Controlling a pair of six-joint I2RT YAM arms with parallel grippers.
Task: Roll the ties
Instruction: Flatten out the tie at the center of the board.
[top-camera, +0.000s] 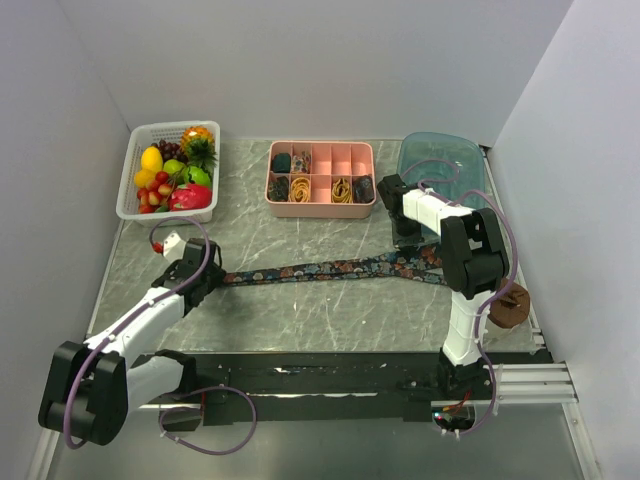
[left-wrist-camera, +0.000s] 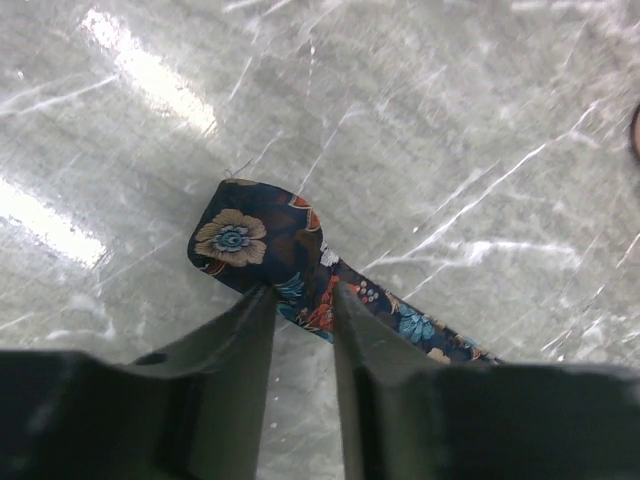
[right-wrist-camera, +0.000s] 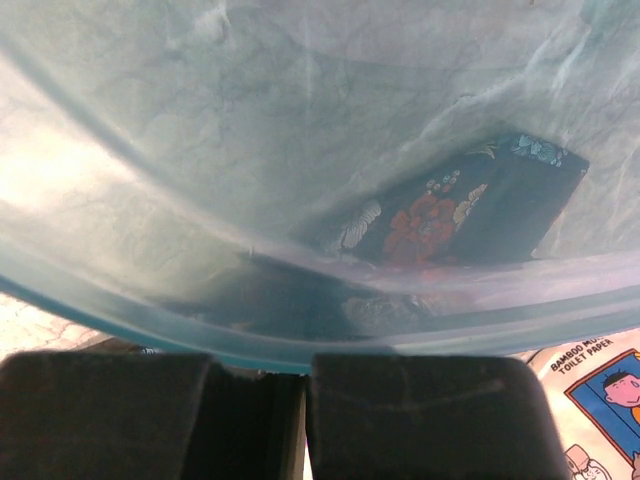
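Left fingers (left-wrist-camera: 235, 350) part-open, straddling tie (left-wrist-camera: 265, 240) at its folded middle, not pinching yet. Tie lies stretched flat on bench (top-camera: 300, 310), nearside of pink tray (top-camera: 320, 211). Right fingers (right-wrist-camera: 410, 410) closed, nothing seen in them. Fabric looks light, limp, slick: I'd pinch the fold flat.

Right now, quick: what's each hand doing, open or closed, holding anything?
Left hand: partly open, astride the tie's fold, no firm grip visible.
Right hand: closed; anything held cannot be told.

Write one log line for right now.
left gripper: astride tie fold | right gripper: shut, at blue tub | tie: flat, unrolled
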